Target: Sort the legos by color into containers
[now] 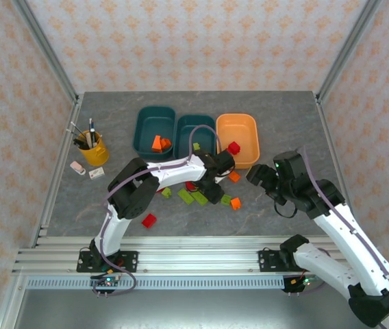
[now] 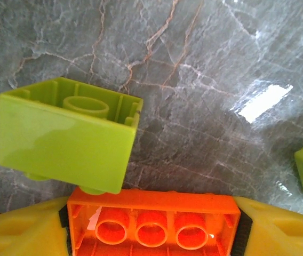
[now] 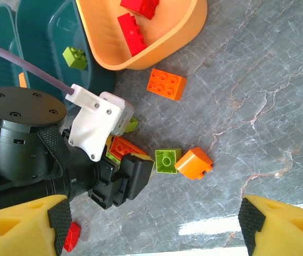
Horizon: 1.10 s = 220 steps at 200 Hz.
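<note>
Where loose legos (image 1: 194,197) scatter near the table's (image 2: 221,80) middle, an orange brick (image 2: 152,226) sits clamped between the left end effector's (image 2: 152,237) yellow fingers (image 2: 23,229), a lime green brick (image 2: 66,136) just beside it. Toward the far edge stand two teal tubs (image 1: 155,118) and an orange tub (image 3: 189,26) holding red bricks (image 3: 133,32). Right end effector (image 3: 151,229): spread wide, hovering right of the pile.

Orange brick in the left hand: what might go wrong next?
1. The lime green brick seems to touch the orange brick held in the left hand; lifting could drag or tip it.
2. The open right hand hovers close to the left arm; they might bump.
</note>
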### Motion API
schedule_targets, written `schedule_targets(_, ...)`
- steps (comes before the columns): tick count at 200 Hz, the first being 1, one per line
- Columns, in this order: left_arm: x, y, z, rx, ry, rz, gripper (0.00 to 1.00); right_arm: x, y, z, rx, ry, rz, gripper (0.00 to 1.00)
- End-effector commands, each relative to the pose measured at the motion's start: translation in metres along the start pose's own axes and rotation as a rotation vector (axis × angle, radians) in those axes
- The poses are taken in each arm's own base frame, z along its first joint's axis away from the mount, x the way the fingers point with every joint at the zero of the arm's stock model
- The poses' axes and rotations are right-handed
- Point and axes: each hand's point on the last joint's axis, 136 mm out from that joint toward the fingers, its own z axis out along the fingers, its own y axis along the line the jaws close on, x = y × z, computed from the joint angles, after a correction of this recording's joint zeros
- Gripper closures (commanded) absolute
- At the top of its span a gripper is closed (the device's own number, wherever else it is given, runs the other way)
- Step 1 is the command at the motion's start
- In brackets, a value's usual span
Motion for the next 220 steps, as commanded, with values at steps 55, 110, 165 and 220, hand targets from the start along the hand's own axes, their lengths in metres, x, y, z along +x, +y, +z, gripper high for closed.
schedule_targets(55,-0.013,0.008,-0.028,-0.041,-0.081,-0.064,0.44,-0.008,0.003,-0.001,0.006,-0.035,-0.012,0.20)
schedule_targets(110,-0.024,0.072,-0.130,-0.023,-0.262,-0.314,0.43,-0.020,0.031,-0.006,-0.063,-0.048,-0.089,0.21)
schedule_targets(165,-0.019,0.198,-0.152,-0.080,-0.267,-0.637,0.44,-0.030,0.111,0.023,-0.269,0.036,-0.172,0.22)
schedule_targets(220,-0.038,0.304,-0.106,-0.190,-0.230,-0.874,0.44,-0.050,0.163,0.054,-0.304,0.063,-0.205,0.24)
